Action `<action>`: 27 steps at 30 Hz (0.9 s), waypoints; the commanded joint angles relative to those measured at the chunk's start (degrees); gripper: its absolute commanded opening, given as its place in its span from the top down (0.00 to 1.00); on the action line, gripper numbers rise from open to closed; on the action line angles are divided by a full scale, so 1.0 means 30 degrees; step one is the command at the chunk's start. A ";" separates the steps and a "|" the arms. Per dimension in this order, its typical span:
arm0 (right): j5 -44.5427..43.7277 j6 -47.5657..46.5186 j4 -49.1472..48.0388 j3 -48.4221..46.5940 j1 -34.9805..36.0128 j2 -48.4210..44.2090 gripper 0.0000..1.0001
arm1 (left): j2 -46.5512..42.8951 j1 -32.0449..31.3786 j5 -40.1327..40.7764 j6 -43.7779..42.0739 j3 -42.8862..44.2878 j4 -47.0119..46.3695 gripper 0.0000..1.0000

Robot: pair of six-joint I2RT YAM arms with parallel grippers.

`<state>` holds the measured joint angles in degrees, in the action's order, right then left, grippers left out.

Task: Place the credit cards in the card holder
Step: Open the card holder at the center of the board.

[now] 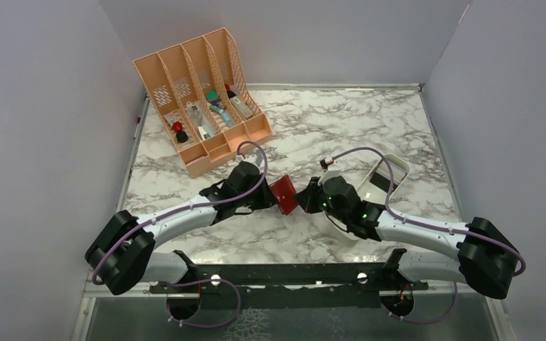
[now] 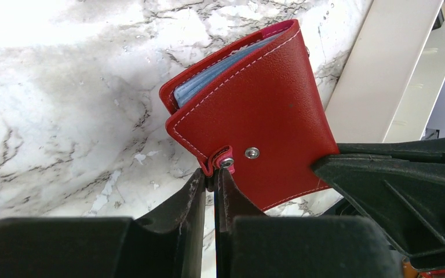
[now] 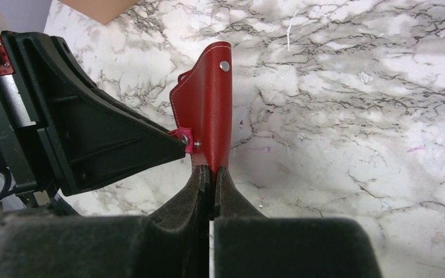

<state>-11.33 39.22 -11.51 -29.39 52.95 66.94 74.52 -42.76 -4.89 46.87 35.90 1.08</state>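
The dark red card holder (image 1: pixel 284 195) is held above the marble between both grippers. My left gripper (image 2: pixel 215 172) is shut on its snap tab; the cover (image 2: pixel 261 116) stands half folded. Bluish-grey layers (image 2: pixel 208 81) show between the covers; I cannot tell whether they are cards or pockets. My right gripper (image 3: pixel 211 172) is shut on the lower edge of the card holder (image 3: pixel 211 104), seen edge-on. In the top view the left gripper (image 1: pixel 273 195) is on its left and the right gripper (image 1: pixel 301 201) on its right. A dark flat card (image 1: pixel 382 177) lies in the white tray.
The white oblong tray (image 1: pixel 398 165) sits right of the grippers, partly under the right arm, and shows in the left wrist view (image 2: pixel 382 75). The peach slotted organizer (image 1: pixel 202 99) with small items stands at the back left. Grey walls enclose the marble table (image 1: pixel 341 121).
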 commanded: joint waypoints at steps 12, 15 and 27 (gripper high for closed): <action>0.0717 0.4161 0.1088 0.0388 0.0249 0.2466 0.97 | -0.2969 0.0280 -0.1837 -0.0331 -0.1606 -0.0464 0.78; 0.1155 0.4467 0.0524 0.0633 0.0247 0.2835 0.97 | -0.2644 0.0309 -0.1007 -0.0594 -0.1513 0.0251 0.74; 0.0995 0.4475 0.0587 0.0743 0.0251 0.2781 0.97 | -0.1185 0.0342 -0.0660 -0.1889 -0.0201 0.2441 0.46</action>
<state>-9.10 52.05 -9.76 -27.42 53.30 75.44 68.64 -41.95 -6.63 43.88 31.46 6.20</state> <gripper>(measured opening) 0.045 0.495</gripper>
